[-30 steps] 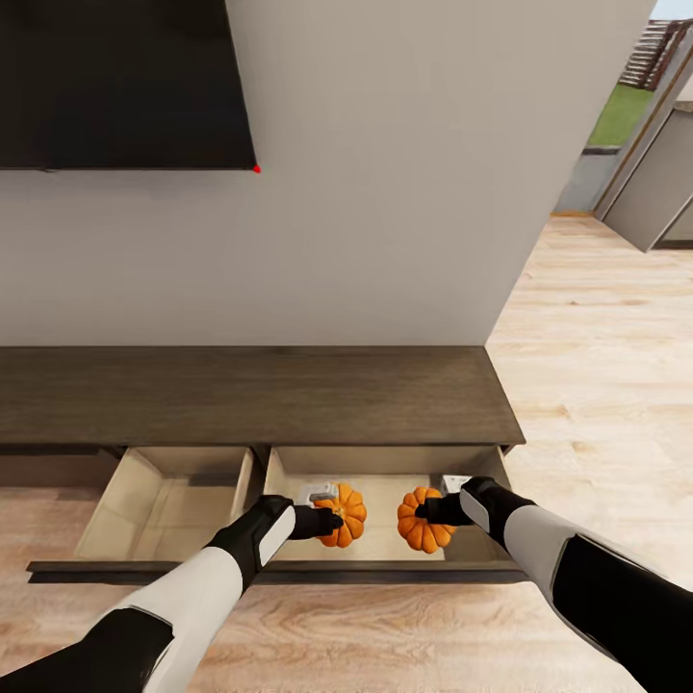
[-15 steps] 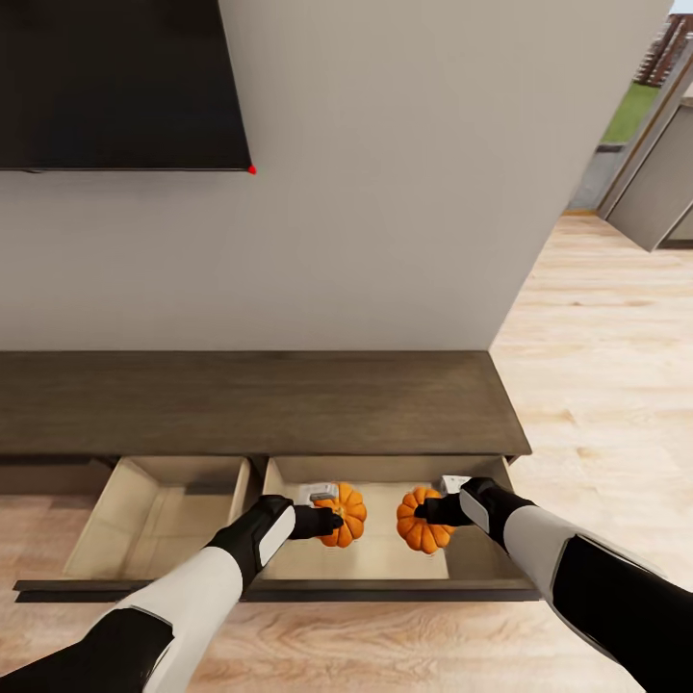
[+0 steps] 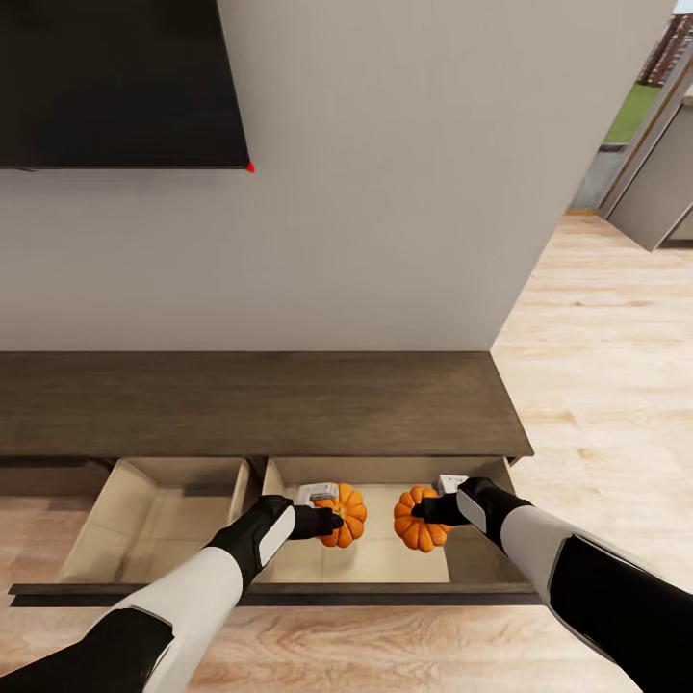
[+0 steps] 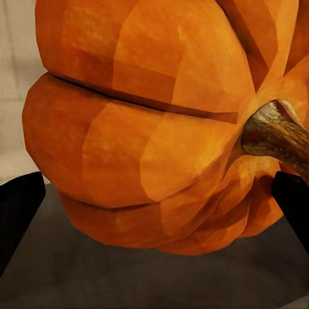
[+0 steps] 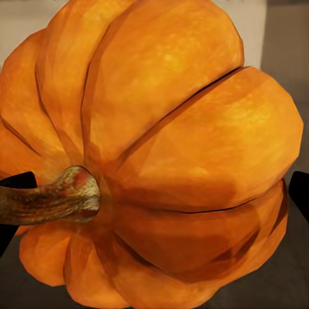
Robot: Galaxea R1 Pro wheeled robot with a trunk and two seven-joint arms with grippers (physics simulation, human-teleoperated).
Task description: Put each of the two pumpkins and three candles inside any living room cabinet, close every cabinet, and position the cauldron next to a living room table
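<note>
Two orange ribbed pumpkins hang over the cabinet's open right-hand drawer. My left gripper is shut on the left pumpkin. In the left wrist view this pumpkin sits between the black fingertips, its stem to one side. My right gripper is shut on the right pumpkin. That pumpkin and its stem show close up in the right wrist view. The pumpkins are a hand's width apart, not touching.
A second drawer stands open to the left, its pale interior bare. A dark TV hangs on the grey wall above the console. Light wooden floor stretches to the right toward an open doorway.
The whole picture has shifted slightly, so the camera moved. My right gripper has carried its pumpkin a little toward the left one. The left gripper and its pumpkin have stayed put.
</note>
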